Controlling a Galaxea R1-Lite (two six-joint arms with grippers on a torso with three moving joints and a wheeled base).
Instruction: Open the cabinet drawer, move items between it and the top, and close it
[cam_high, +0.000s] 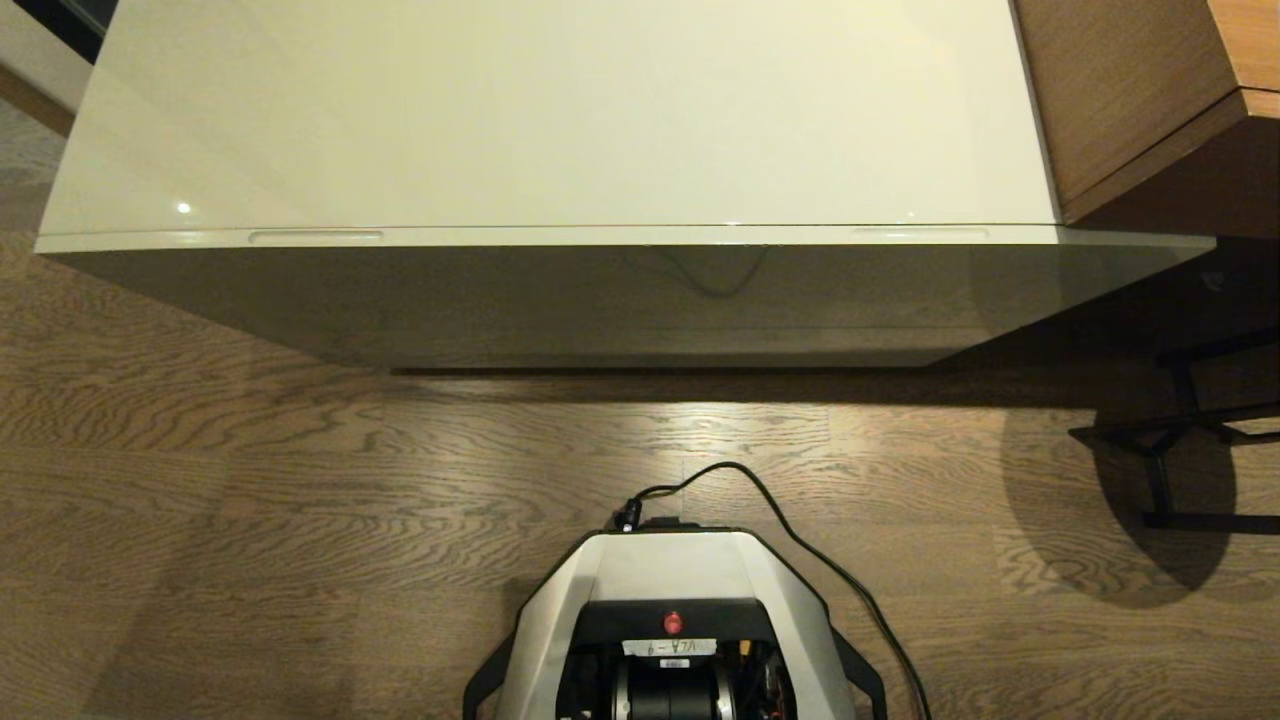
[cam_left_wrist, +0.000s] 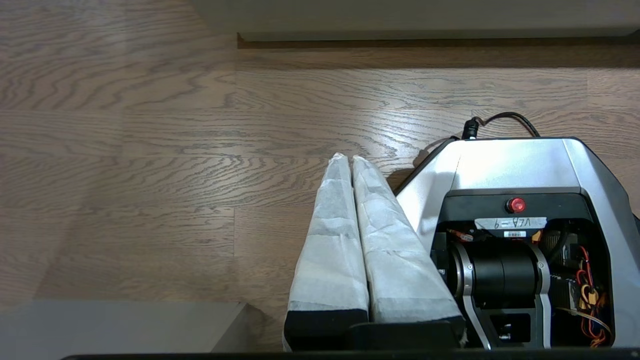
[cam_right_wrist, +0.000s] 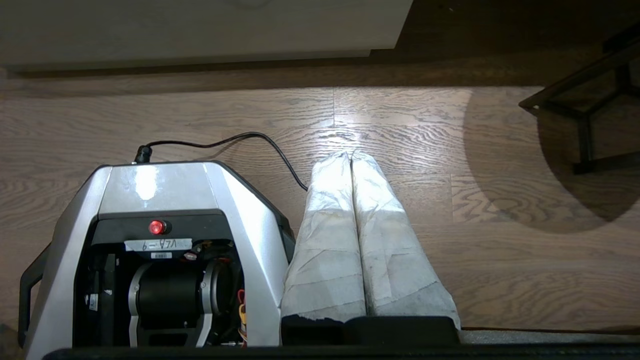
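The top (cam_high: 560, 110) of the low cabinet is a glossy cream-white surface with nothing lying on the part I see. Below its front edge the cabinet drawer (cam_high: 600, 300) sits pushed in, its beige-grey front flush with the edge; two slim slots (cam_high: 315, 237) (cam_high: 920, 233) show along its upper edge. The items are out of view. Neither arm appears in the head view. My left gripper (cam_left_wrist: 348, 157) hangs over the wood floor beside the base, its white-wrapped fingers (cam_left_wrist: 330, 240) pressed together and holding nothing. My right gripper (cam_right_wrist: 350, 155) hangs the same way on the other side, shut and holding nothing.
A brown wooden furniture piece (cam_high: 1140, 90) abuts the cabinet's right end. A black metal frame (cam_high: 1170, 440) stands on the floor at the right. My base (cam_high: 670, 590) faces the cabinet across a strip of floor, with a black cable (cam_high: 800, 540) trailing right. A pale grey slab (cam_left_wrist: 120, 325) lies by the left arm.
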